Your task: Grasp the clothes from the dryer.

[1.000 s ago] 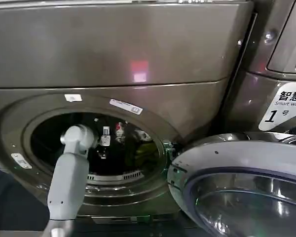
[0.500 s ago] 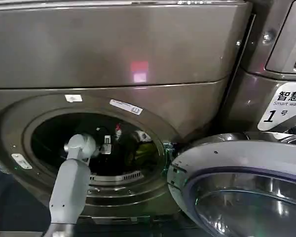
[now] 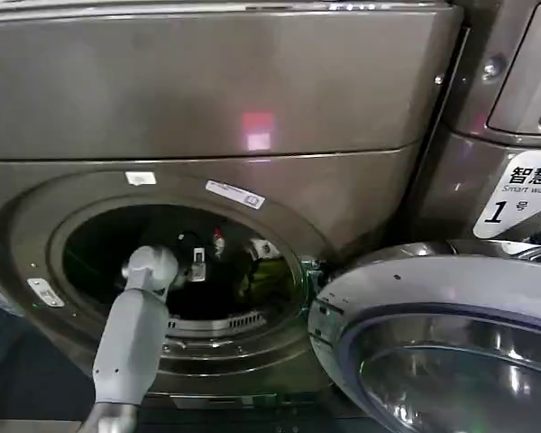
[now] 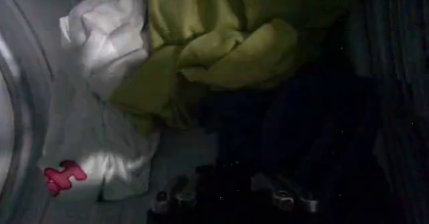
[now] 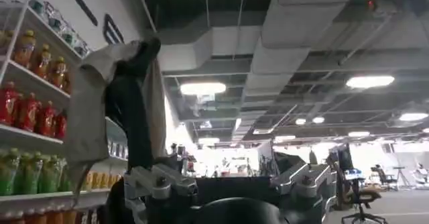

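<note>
Left gripper [image 3: 197, 262] deep inside the dryer [image 3: 252, 90], reached in through the round porthole on a pale grey arm, fingers [image 4: 175, 193] shut. Down on the clothes [image 4: 201, 58], seen from the left wrist [image 4: 231, 195] with dark navy cloth at the tips.

Clothes piled on the far side of the steel drum: a white piece [image 4: 107, 37] with a red print [image 4: 65, 177] against the curved drum wall, a yellow-green piece [image 4: 228, 51] bunched beside and partly over it, a dark navy piece [image 4: 301, 125] nearest the fingertips. Glimpsed from the head as small white, red and yellow-green patches [image 3: 257, 262] to the right of the gripper.

Door [image 3: 433, 334] swung open at near right, glass bowl facing the head camera.

White sticker [image 3: 520, 192] on the bronze-grey panel right of the porthole, reading "Smart wash", a large "1" with "号", and Chinese characters beginning "智慧", the rest cut off at the edge. Two small white labels [image 3: 235, 193] on the upper rim of the porthole ring and one [image 3: 46, 291] at lower left, print too small to read. Pinkish glow [image 3: 256, 130] reflected on the front panel above.

Right gripper [image 5: 228, 195] parked well away from the dryer, aimed up at a ceiling with strip lights, fully open. Grey-and-dark cloth [image 5: 124, 104] beside it, shelves of bottled drinks [image 5: 30, 111] behind.
</note>
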### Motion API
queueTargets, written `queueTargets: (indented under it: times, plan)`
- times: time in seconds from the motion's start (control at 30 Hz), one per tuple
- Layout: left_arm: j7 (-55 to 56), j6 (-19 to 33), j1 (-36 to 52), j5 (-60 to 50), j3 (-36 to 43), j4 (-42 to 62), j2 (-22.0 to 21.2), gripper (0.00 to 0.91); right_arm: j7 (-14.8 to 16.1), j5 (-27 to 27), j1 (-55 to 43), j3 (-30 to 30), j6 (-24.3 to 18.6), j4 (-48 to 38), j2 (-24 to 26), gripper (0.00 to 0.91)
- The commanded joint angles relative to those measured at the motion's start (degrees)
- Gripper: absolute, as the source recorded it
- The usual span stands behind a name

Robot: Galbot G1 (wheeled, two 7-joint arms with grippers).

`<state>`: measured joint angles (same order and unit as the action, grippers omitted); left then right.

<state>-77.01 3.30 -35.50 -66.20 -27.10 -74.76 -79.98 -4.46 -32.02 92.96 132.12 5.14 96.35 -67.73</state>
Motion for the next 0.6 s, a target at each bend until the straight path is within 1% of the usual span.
queueTargets:
  times: [0.03,0.13,0.17,0.2,0.23,0.33,0.43,0.47,0.5,0.53,0.6]
  plan:
    - [-0.1,-0.7,-0.7,5.5,-0.2,-2.6,0.4,0.000,0.0,0.0,-0.2,-0.2,0.0,0.2,-0.1,0.907]
    - [3.7,-2.3,-1.1,10.4,-1.6,-5.0,0.4,0.000,0.0,0.0,0.0,-0.2,0.0,0.4,-0.2,0.907]
    - [9.8,-3.3,-1.0,12.8,-1.8,-5.3,0.4,0.000,0.0,-0.1,0.0,-0.1,-0.1,0.5,-0.2,0.907]
    - [12.5,-4.1,-0.9,14.3,-1.9,-5.5,0.4,0.000,0.0,-0.1,0.0,-0.1,-0.1,0.5,-0.3,0.907]
    - [18.9,-6.0,-0.7,16.6,-2.0,-5.8,0.2,0.000,0.0,-0.1,0.0,-0.2,-0.2,0.5,-0.4,0.907]
    - [29.8,-9.5,-0.7,20.1,-2.1,-7.1,-0.4,0.000,0.1,-0.2,-0.1,-0.8,-0.5,0.4,-0.9,0.907]
    - [44.3,-13.9,-0.8,22.6,-1.6,-8.2,-2.2,0.000,0.2,-0.2,-0.3,-1.2,-0.6,0.7,-0.9,0.907]
    - [46.1,-14.2,-1.0,23.7,-1.7,-8.8,-2.7,0.000,0.2,-0.2,-0.3,-1.3,-0.5,0.7,-0.9,0.907]
    - [50.5,-15.9,-1.3,25.9,-1.8,-9.7,-3.5,0.000,0.2,-0.2,-0.4,-1.4,-0.5,0.8,-0.8,0.907]
    - [54.2,-16.4,-1.7,27.7,-1.7,-10.5,-4.0,0.000,0.2,-0.2,-0.4,-1.5,-0.5,0.9,-0.8,0.907]
    - [59.0,-18.3,-2.0,29.8,-1.4,-11.5,-4.9,0.000,0.3,-0.2,-0.5,-1.9,-0.5,1.1,-0.8,0.907]
